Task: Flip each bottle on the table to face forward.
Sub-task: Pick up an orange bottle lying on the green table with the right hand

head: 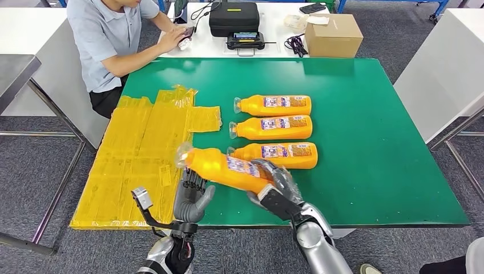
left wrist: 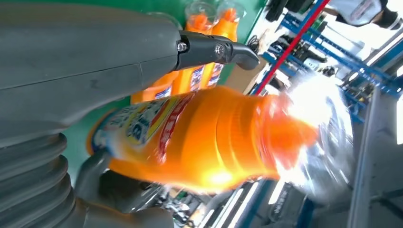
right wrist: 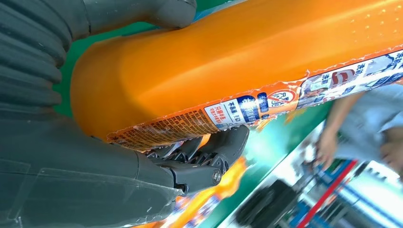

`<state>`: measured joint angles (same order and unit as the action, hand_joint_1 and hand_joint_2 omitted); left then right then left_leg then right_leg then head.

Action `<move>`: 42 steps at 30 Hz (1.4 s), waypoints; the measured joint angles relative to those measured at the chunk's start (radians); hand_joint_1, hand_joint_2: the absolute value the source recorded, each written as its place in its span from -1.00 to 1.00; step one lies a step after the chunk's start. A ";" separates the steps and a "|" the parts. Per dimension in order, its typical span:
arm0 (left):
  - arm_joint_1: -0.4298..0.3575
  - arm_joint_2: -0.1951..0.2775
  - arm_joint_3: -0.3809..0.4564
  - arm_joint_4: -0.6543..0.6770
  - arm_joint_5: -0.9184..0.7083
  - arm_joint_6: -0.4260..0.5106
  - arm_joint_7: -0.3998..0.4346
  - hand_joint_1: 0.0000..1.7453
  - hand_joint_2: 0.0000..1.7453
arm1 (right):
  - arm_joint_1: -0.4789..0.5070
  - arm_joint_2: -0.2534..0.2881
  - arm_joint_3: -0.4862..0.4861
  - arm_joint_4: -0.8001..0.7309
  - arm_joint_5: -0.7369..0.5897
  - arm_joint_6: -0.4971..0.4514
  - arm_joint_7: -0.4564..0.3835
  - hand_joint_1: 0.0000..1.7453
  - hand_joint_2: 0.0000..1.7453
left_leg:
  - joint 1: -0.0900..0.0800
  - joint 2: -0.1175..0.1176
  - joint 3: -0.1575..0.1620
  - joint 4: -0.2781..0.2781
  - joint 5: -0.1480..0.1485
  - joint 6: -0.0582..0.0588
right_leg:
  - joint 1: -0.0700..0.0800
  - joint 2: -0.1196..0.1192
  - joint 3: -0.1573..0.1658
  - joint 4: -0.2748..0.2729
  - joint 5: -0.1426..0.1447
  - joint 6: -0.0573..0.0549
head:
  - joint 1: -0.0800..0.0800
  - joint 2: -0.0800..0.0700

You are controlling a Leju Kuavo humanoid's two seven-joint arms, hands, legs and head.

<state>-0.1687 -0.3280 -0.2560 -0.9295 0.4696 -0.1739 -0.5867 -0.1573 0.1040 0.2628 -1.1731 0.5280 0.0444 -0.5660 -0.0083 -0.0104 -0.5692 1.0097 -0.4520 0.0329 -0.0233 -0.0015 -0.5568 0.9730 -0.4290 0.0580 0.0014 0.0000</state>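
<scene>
Bottle (head: 225, 166) — orange, with a clear cap — is lifted off the green surface (head: 371, 165) near its front edge, tilted, cap toward the left. In the head view the right hand (head: 274, 181) grips its base end, fingers wrapped around the body over a blue-and-white label whose writing is too small to read. The left hand (head: 193, 197) sits just under the neck end, fingers up and apart, touching or nearly touching the bottle; I cannot tell which. Three more bottles (head: 274, 127) lie in a row behind it, caps to the left, labels up. Yellow sheets (head: 142, 148) cover the surface's left side, and a person (head: 114, 34) sits at the far left corner.

Left wrist view: the bottle (left wrist: 209, 137) passes close before the left hand (left wrist: 119, 57), its cap (left wrist: 313, 137) a bright blur; the label shows blue and red print, unreadable. The fingers (left wrist: 216, 50) stretch over it, not closed on it.

Right wrist view: the right hand (right wrist: 119, 156) clamps the bottle (right wrist: 237, 57) — fingers (right wrist: 209, 156) on one side, thumb on the other. The label's edge carries small Chinese print and a red prohibition circle.
</scene>
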 joint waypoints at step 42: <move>-0.044 -0.010 0.043 0.007 0.005 -0.038 -0.063 1.00 1.00 | -0.052 0.031 0.160 0.067 -0.071 0.042 0.017 -1.00 1.00 | 0.000 0.000 0.000 0.000 0.000 0.000 | 0.000 0.000 0.000 0.000 0.000 0.000 | 0.000 0.000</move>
<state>-0.2131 -0.3375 -0.2131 -0.9226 0.4743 -0.2122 -0.6496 -0.2095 0.1350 0.4226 -1.1059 0.4569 0.0859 -0.5489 -0.0083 -0.0104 -0.5695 1.0097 -0.4520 0.0329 -0.0234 -0.0014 -0.5570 0.9730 -0.4290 0.0580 0.0016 0.0000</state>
